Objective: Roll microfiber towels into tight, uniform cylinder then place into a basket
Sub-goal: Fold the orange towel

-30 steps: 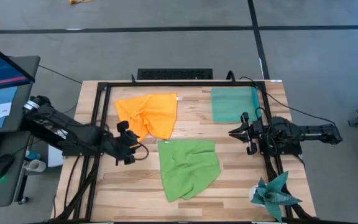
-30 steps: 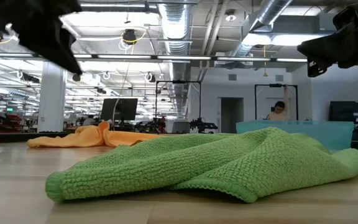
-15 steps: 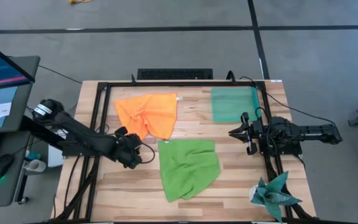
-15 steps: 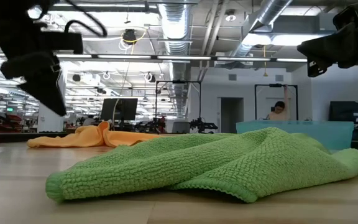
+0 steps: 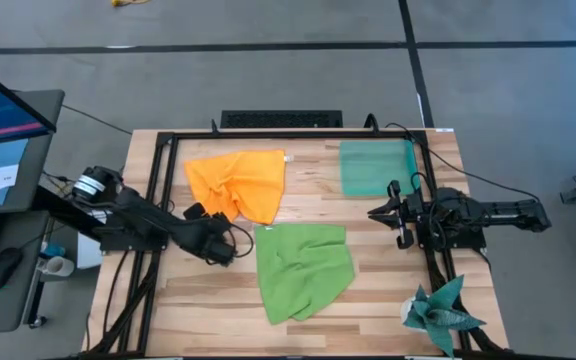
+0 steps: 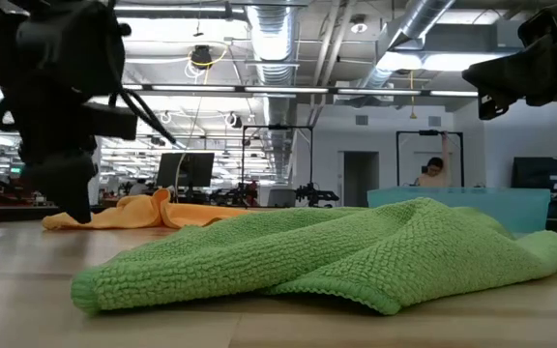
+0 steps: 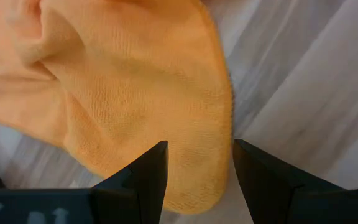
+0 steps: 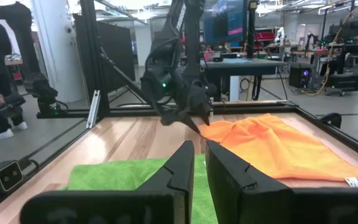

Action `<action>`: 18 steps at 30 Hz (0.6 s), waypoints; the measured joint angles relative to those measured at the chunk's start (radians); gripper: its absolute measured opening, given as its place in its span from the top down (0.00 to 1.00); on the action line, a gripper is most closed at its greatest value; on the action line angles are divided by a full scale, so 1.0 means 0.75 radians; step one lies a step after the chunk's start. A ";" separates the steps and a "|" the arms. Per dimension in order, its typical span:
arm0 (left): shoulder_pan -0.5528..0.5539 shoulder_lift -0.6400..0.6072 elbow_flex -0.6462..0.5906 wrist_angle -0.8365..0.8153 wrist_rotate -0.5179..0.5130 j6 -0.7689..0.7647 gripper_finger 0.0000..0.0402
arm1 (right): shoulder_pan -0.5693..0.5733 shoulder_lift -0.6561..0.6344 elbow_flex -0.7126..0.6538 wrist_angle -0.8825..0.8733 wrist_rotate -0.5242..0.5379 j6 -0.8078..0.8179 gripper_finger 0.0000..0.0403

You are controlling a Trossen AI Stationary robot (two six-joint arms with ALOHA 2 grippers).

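Left tool (image 7: 196,163) open over orange towel (image 7: 129,93) corner

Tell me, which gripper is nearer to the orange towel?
Left. The left gripper hangs open over the orange towel's near corner; the right gripper waits across the table.

Left gripper (image 5: 190,212) sits low, fingers spread over the near corner of the orange towel (image 5: 238,183), bare wood showing just beyond that corner. Right beside it lies the rumpled green towel (image 5: 303,268), blocking any sweep toward the middle. Over by the right gripper (image 5: 374,212), open tabletop lies ahead, the basket (image 5: 376,166) close off one side. The black frame rail (image 5: 164,170) hems in the left arm's side.
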State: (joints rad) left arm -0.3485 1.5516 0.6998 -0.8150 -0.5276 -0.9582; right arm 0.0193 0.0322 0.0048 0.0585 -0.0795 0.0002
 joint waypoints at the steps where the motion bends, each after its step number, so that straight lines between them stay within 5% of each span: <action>1: 0.007 0.011 0.000 0.001 0.001 0.004 0.57 | 0.001 0.000 0.000 0.000 0.000 0.000 0.84; 18: 0.148 0.013 -0.077 0.101 0.090 0.131 0.59 | 0.000 0.000 0.000 -0.008 0.000 0.000 0.84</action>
State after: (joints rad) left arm -0.2373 1.5612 0.6418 -0.7396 -0.4601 -0.8600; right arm 0.0195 0.0322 0.0047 0.0523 -0.0793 0.0002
